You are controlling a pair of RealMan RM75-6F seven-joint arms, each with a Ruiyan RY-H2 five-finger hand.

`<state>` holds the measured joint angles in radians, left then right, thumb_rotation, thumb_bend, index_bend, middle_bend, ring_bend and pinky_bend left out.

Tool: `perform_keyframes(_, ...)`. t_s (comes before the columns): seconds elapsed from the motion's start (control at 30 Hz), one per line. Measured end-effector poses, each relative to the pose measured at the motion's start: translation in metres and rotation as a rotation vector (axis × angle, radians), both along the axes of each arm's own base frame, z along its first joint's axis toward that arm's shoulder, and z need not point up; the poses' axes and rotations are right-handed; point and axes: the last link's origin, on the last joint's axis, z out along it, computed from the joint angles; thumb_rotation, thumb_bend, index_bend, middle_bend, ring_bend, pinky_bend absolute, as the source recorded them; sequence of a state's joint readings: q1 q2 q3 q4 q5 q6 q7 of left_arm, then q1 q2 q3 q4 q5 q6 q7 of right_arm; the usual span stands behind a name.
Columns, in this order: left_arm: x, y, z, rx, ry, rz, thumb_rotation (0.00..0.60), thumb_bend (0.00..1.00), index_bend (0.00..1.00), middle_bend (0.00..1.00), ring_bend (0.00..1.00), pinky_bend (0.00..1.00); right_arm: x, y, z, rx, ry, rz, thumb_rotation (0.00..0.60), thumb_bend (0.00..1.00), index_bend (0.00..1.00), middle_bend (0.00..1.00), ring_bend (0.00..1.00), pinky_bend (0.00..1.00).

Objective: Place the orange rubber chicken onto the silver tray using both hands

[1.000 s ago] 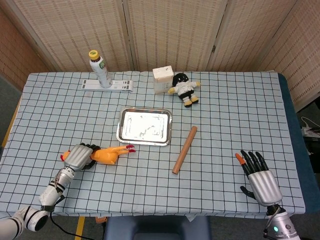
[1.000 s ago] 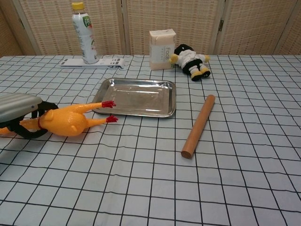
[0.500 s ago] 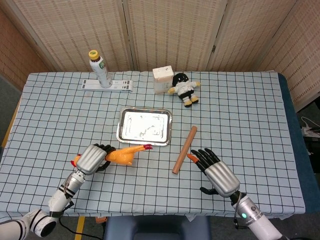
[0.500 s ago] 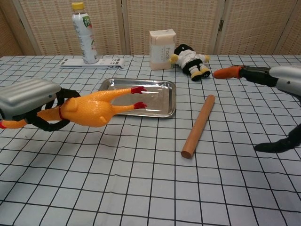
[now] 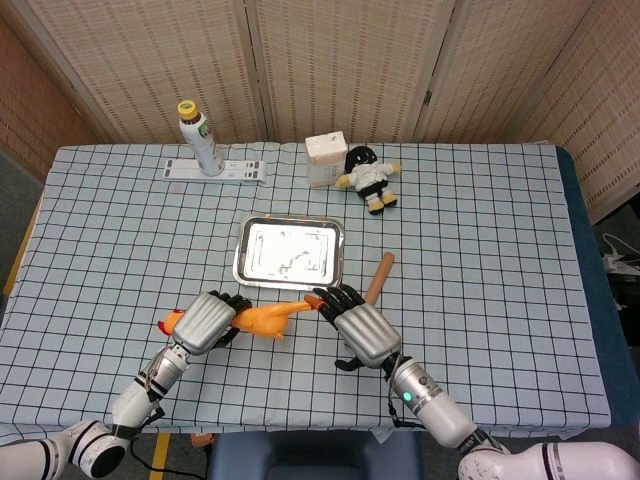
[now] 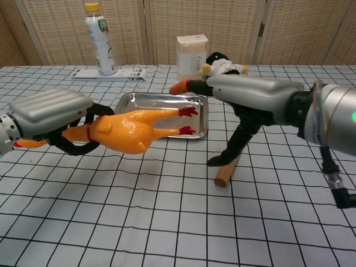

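Observation:
My left hand [image 5: 207, 322] [image 6: 53, 115] grips the orange rubber chicken [image 5: 268, 317] [image 6: 125, 131] by its head end and holds it above the table, red feet [image 6: 187, 120] pointing right. The silver tray [image 5: 290, 251] [image 6: 167, 114] lies just beyond, with nothing in it. My right hand [image 5: 355, 323] [image 6: 247, 98] hovers open next to the chicken's feet, fingers stretched toward them; in the chest view its fingertips [image 6: 181, 87] sit above the tray's far edge. I cannot tell whether it touches the feet.
A wooden rolling pin [image 5: 378, 274] [image 6: 227, 166] lies right of the tray, partly under my right hand. At the back stand a green-label bottle [image 5: 201, 138] on a white strip [image 5: 216, 169], a white box [image 5: 325, 159] and a small doll [image 5: 369, 180].
My left hand lifted the chicken off the table and carried it right toward the tray. My right hand swept in from the right edge to the chicken's feet.

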<state>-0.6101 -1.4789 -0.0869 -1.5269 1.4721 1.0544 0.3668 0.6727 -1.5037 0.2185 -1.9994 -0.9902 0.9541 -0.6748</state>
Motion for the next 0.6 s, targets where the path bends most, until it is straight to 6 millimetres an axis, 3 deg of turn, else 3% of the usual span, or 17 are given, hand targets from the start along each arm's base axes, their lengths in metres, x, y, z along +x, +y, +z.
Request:
perform_keyframes(0.2, 0.008, 0.001, 0.0, -0.018, -0.016, 0.011, 0.6, 0.78, 0.75, 0.73, 0.56, 0.65, 0.022, -0.012, -0.035, 0.027, 0.005, -0.029, 0.6, 0.1, 0.0, 0.0, 0.0, 0.0)
perform_keyframes(0.4, 0.015, -0.001, -0.001, -0.029, -0.028, 0.007, 0.6, 0.78, 0.75, 0.73, 0.56, 0.65, 0.041, -0.024, -0.055, 0.001, -0.012, -0.043, 0.6, 0.1, 0.04, 0.0, 0.0, 0.01)
perform_keyframes(0.53, 0.017, -0.002, -0.002, -0.034, -0.036, 0.008, 0.6, 0.78, 0.75, 0.74, 0.56, 0.65, 0.045, -0.027, -0.06, -0.014, -0.025, -0.051, 0.6, 0.11, 0.2, 0.07, 0.04, 0.18)
perform_keyframes(0.6, 0.018, -0.004, -0.002, -0.042, -0.038, 0.009, 0.6, 0.78, 0.75, 0.74, 0.56, 0.65, 0.048, -0.027, -0.063, -0.015, -0.043, -0.058, 0.6, 0.12, 0.31, 0.16, 0.14, 0.32)
